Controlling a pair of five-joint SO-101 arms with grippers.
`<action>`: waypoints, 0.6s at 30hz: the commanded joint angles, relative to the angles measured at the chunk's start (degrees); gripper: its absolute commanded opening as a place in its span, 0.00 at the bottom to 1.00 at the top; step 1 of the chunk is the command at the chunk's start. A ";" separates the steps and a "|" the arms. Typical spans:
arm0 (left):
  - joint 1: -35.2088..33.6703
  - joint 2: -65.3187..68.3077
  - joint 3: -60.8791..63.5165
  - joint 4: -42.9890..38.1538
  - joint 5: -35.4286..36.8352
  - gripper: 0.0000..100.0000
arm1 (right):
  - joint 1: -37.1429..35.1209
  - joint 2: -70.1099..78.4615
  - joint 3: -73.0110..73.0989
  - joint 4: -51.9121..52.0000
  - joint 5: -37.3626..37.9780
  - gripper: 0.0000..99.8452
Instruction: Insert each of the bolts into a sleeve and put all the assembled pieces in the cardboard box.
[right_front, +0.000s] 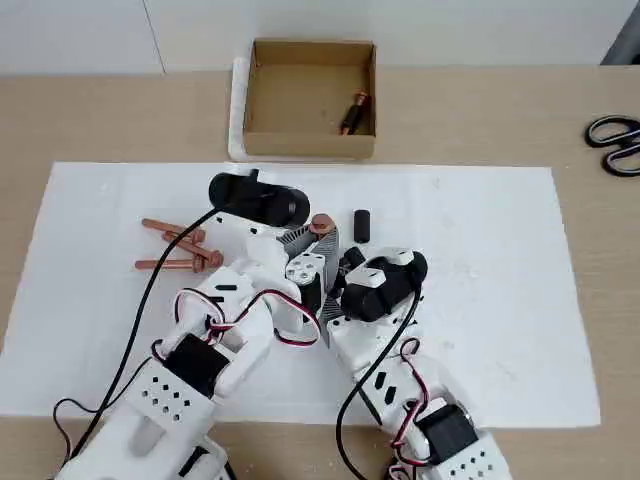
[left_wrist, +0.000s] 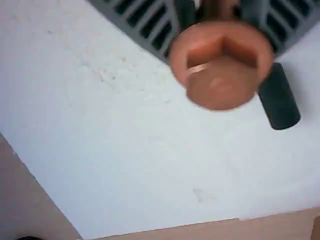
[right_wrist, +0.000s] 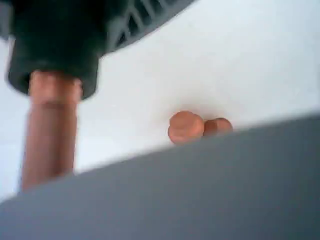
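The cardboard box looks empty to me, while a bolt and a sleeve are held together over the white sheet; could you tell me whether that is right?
Not quite: the cardboard box is not empty. The high view shows one assembled piece lying near its right wall. The rest holds: a bolt and a sleeve are held together over the white sheet.

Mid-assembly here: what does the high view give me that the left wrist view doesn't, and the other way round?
High view, not left wrist: the cardboard box with one assembled piece inside, loose bolts on the sheet's left side, and scissors at the table's edge.
Left wrist, not high: the head of the bolt face-on, its hex shape plain.
Both: that bolt in the left pincer, a spare sleeve lying nearby, and the white sheet.
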 joint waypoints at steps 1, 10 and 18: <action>-0.18 -1.14 0.31 0.44 -0.70 0.00 | 0.13 -1.36 0.53 -0.22 -0.26 0.00; -0.35 -1.05 0.31 0.62 -0.70 0.00 | -0.04 -1.36 0.44 -0.40 -0.09 0.00; -0.44 -1.05 0.31 0.97 -0.62 0.00 | -2.07 -1.45 0.44 -0.48 3.96 0.00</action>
